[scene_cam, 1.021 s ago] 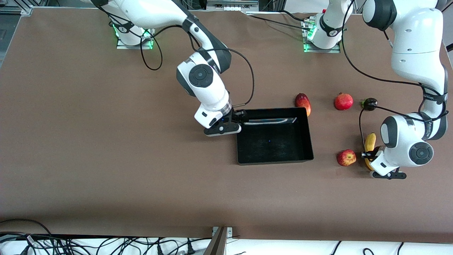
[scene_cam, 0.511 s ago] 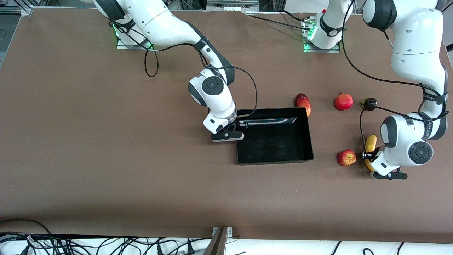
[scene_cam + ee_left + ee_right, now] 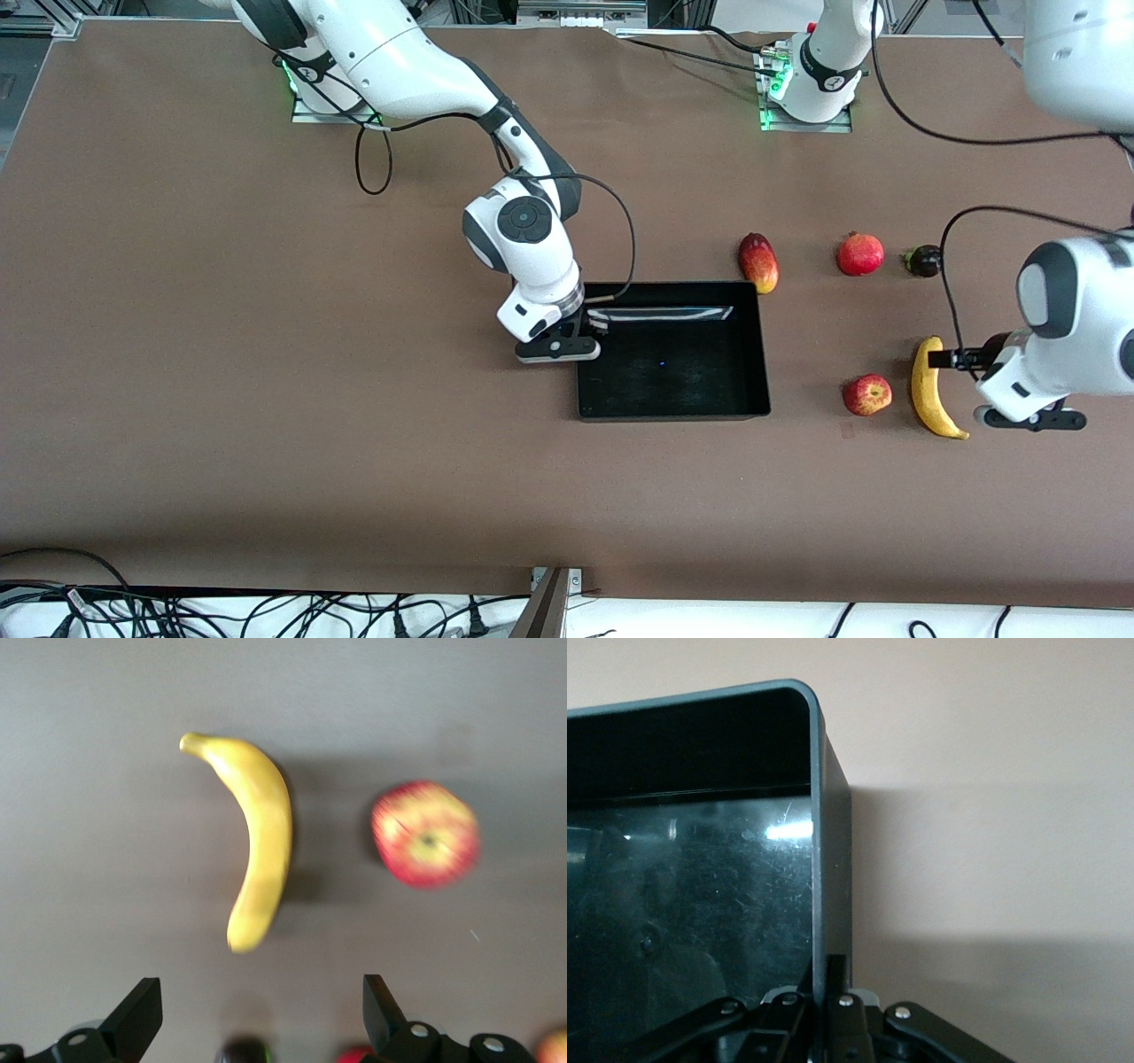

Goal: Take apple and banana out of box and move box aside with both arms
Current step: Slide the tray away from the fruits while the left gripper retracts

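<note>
Clamping on the box wall, your right claw [image 3: 576,341] sits partway along the side wall of the box [image 3: 673,354] toward the right arm's end, fingers pinched together over the thin black rim; the right wrist view shows that wall running straight into the jaws. Your left claw [image 3: 952,357] hangs over the banana [image 3: 935,399] with its fingers [image 3: 133,1019] spread wide apart, holding nothing.

Both fruits are out: the banana lies flat on the tabletop [image 3: 266,354], and the apple [image 3: 867,394] rests just beside it, apart from it, between it and the box. The box looks empty.

So you're on the last step, I'd say: shifting the box. One claw is on; the next move calls for the right arm to slide the box alone while the left arm pulls back toward its own end.

Watch that end: the mango-like fruit [image 3: 759,262] sits just off the box's corner, farther from the front camera, with the pomegranate [image 3: 860,254] and a small dark fruit [image 3: 925,260] in line with it. Toward the right arm's end the tabletop is bare and wide, the roomier way to slide.
</note>
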Robot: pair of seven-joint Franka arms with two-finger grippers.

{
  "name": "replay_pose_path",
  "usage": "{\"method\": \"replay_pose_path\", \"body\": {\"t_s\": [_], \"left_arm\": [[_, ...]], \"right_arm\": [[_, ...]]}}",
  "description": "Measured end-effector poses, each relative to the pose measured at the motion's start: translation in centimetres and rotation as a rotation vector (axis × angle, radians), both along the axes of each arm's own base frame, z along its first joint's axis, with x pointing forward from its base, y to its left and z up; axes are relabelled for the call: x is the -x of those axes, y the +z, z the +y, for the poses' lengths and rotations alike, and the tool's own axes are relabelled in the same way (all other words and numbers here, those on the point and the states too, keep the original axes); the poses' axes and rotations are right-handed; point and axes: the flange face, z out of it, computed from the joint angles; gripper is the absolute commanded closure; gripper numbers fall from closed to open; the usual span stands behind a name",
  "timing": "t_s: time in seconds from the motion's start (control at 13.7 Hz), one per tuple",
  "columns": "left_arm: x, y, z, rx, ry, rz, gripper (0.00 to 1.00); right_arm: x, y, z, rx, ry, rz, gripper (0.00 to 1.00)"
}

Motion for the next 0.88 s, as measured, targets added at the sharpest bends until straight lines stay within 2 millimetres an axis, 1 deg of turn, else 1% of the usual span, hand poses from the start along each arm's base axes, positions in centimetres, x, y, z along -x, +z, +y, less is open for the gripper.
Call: {"method": "replay_pose_path", "body": {"t_s": [0.07,0.15,0.22,0.29,0.36,0.51,0.66,0.73,0.88], "left_arm": [[0.5,2.6,-0.7,0.004,-0.005,-0.003,0.00],[1.1,5.1,-1.5,0.007,-0.012,-0.011,0.00],[1.6,7.3,-2.2,0.013,-0.018,-0.024,0.00],[2.1,9.3,-2.8,0.020,-0.022,-0.039,0.00],[2.6,11.2,-3.2,0.025,-0.026,-0.053,0.00],[3.7,14.8,-4.1,0.042,-0.017,-0.095,0.00],[4.7,18.2,-4.8,0.076,0.017,-0.153,0.00],[5.2,19.9,-5.0,0.086,0.023,-0.180,0.00],[6.4,22.7,-5.8,0.097,0.022,-0.218,0.00]], "right_arm": [[-1.0,1.3,-1.3,0.026,-0.013,-0.003,1.00],[-2.1,3.3,-3.1,0.064,-0.012,0.003,1.00],[-3.3,5.6,-5.3,0.096,-0.001,0.016,1.00],[-4.3,7.9,-8.0,0.109,0.007,0.033,1.00],[-5.2,9.9,-11.2,0.107,0.007,0.051,1.00],[-6.0,12.6,-18.4,0.108,-0.020,0.077,1.00],[-5.8,14.0,-26.6,0.134,-0.021,0.098,1.00],[-5.1,14.1,-30.6,0.132,-0.011,0.122,1.00],[-2.9,13.1,-37.9,0.121,0.032,0.175,1.00]]}}
